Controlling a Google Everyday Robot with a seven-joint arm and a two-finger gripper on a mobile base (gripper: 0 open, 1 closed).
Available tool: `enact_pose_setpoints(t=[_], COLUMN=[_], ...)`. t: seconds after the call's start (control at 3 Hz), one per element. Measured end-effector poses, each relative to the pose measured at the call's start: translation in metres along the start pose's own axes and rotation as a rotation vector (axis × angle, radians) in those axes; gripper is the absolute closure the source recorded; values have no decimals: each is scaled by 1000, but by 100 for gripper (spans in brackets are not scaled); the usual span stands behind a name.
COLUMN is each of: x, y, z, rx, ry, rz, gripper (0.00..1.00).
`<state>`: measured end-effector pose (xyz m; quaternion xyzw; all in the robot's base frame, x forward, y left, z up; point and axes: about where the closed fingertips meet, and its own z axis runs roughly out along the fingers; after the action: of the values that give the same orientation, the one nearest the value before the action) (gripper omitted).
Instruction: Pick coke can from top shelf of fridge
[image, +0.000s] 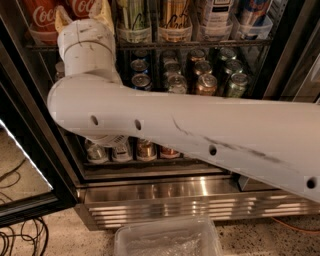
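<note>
The pincer (83, 14) sits at the top shelf (200, 44), spread wide, straddling the coke can (82, 5).

White arm (200, 135) elbow-bent, wrist (87, 50) upright; tool (83, 14) raised, upper left

The floor (65, 234) is pale speckled stone or terrazzo, and it runs along the bottom of the view from 7 to 5 o'clock. At 7 o'clock a loose tangle of thin black cables (20, 241) lies on it. At 4 o'clock a single orange cable (300, 226) curves over the floor. At 6 o'clock a clear plastic tub (125, 237) stands on the floor with crinkled clear film inside. At 9 o'clock a thin bright streak of light (25, 152) slants downward, with more floor showing beneath it. The gripper (84, 12) is at 11 o'clock, by the top edge.
</note>
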<state>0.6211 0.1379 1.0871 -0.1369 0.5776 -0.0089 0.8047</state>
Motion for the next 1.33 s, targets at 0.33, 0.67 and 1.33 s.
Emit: enact_pose_setpoints(t=[0.33,0.67,1.33], x=[1,7,27], y=[0,1,6], z=[6,19,33], rx=[13,15,2], ry=[15,35,90], rz=[-19,-32,-27], gripper=[45,45,45])
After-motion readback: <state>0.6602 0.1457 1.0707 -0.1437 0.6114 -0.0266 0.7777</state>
